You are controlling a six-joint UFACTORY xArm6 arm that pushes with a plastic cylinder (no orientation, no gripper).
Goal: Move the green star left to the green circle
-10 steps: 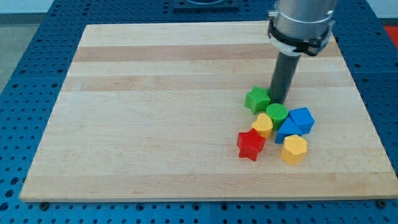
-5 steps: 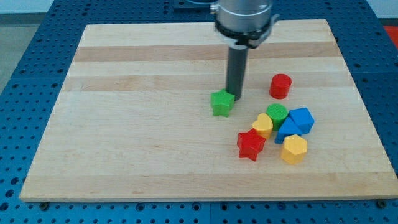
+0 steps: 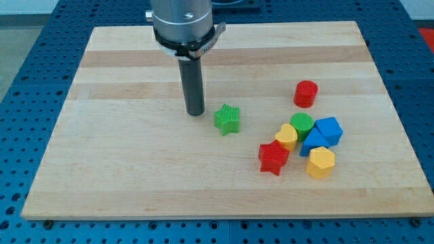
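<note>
One ridged green star [image 3: 227, 119] lay mid-board on pale wood grain [image 3: 135, 163], just right of my tip [image 3: 195, 113] (apart, no jaws, holding nothing); round green circle [image 3: 302, 125] nearer right edge.

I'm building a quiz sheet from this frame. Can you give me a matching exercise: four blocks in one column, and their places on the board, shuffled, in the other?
Blocks:
1. green star
2. red cylinder
3. yellow hexagon
4. red star

Places:
A. alone, above the cluster
B. cluster's lower left corner
C. just right of my tip, apart from it
D. cluster's lower right corner

Pairs: 1-C, 2-A, 3-D, 4-B
</note>
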